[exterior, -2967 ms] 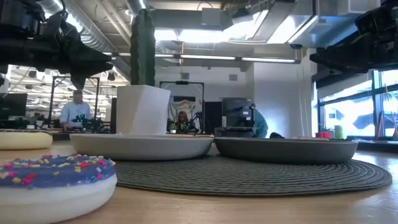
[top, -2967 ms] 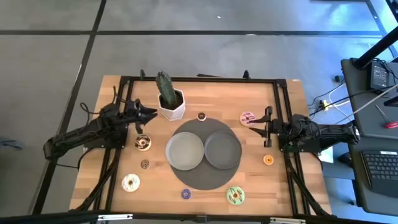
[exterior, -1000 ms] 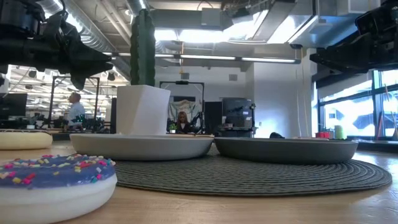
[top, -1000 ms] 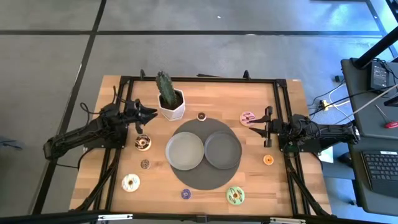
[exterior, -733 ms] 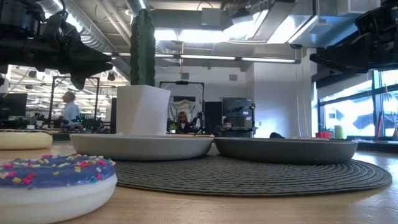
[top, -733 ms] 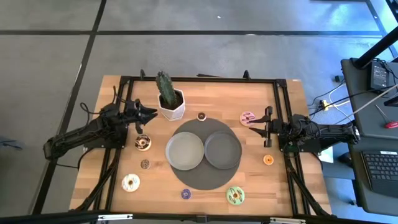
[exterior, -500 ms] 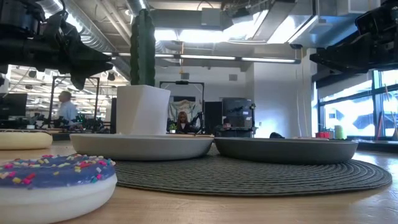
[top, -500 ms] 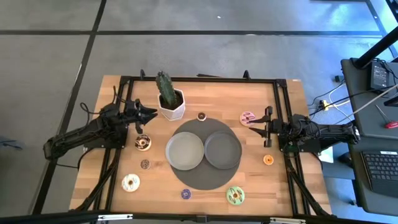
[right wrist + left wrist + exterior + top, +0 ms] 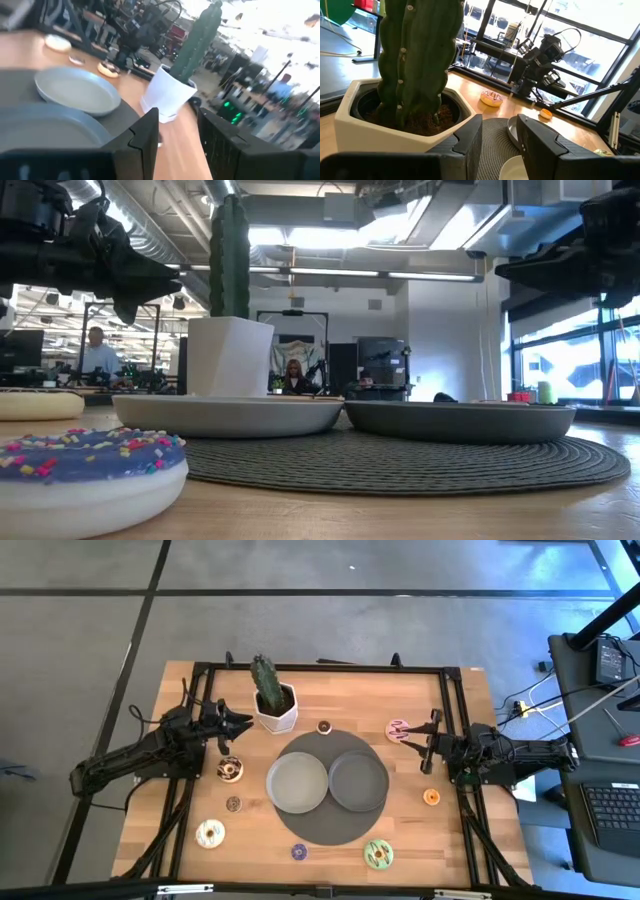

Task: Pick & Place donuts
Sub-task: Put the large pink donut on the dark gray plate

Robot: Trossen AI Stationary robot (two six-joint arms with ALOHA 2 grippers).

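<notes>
Several toy donuts lie flat on the wooden table: a pink one, an orange one, a green one, a purple one, a white one and a brown-and-white one. Two tiny brown ones lie among them. My left gripper hovers open beside the potted cactus, above the brown-and-white donut's far side. My right gripper is open and hangs just beside the pink donut, toward the table's right. Both wrist views show an empty gap between the fingers.
Two grey plates sit side by side on a dark round mat at the table's middle. The cactus in its white pot stands near the far edge. A black frame borders the table. People show far behind in the low view.
My right arm has swung a little toward the far edge and the pink donut and has kept its height. Its fingers stay open. The left arm and all the donuts have kept still.
</notes>
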